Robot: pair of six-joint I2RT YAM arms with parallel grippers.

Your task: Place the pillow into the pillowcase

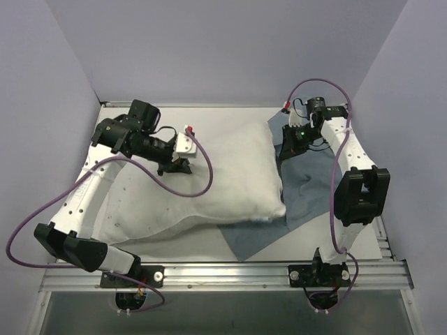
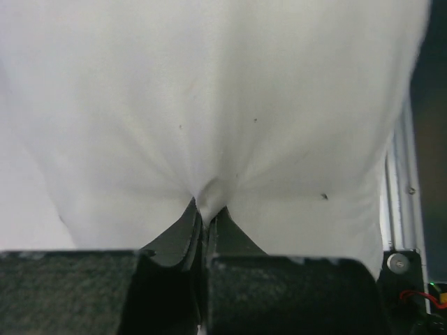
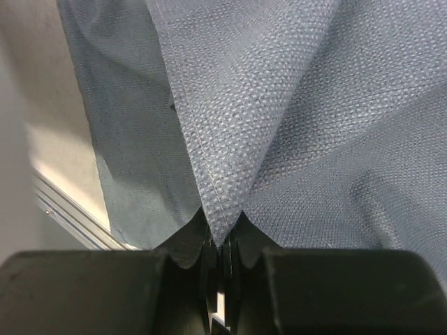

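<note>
The plump white pillow [image 1: 223,178] lies across the middle of the table, its right end resting over the blue-grey pillowcase [image 1: 307,188]. My left gripper [image 1: 183,166] sits at the pillow's left part and is shut on a pinch of the white pillow [image 2: 223,118] fabric, which puckers into the left gripper [image 2: 207,218]. At the back right, my right gripper [image 1: 288,145] is shut on a fold of the pillowcase. In the right wrist view that seamed fold of pillowcase [image 3: 279,105] runs down into the closed right gripper [image 3: 225,241].
The pale table is bare under the pillow's left side. A metal rail [image 1: 223,272] runs along the near edge with both arm bases. Purple cables [image 1: 202,174] loop over the pillow and beside the right arm. Lilac walls [image 1: 209,49] enclose the table.
</note>
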